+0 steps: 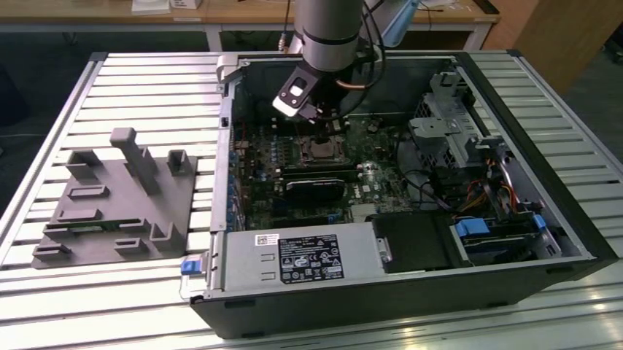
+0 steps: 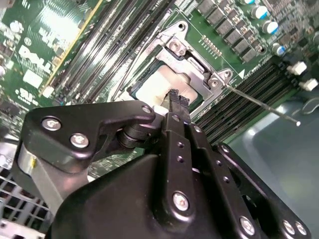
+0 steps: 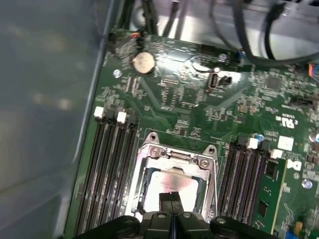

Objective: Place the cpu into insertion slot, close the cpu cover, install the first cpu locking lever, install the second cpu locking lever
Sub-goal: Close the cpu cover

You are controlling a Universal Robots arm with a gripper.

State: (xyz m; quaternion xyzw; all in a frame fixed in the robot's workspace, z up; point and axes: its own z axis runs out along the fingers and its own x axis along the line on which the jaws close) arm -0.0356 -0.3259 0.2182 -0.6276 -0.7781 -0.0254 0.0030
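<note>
Gleaming pale silver square cpu (image 3: 169, 180)

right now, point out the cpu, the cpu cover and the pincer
cpu (image 3: 167, 180), first wrist view, pale metal top
cpu cover (image 3: 175, 156), first wrist view, metal frame edge
pincer (image 3: 171, 195), first wrist view, between its fingertips

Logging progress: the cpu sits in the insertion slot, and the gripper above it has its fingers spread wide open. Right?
Not quite: the gripper is fully shut, not spread open, as the second wrist view shows. The cpu does sit in the insertion slot, with the gripper above it.
</note>
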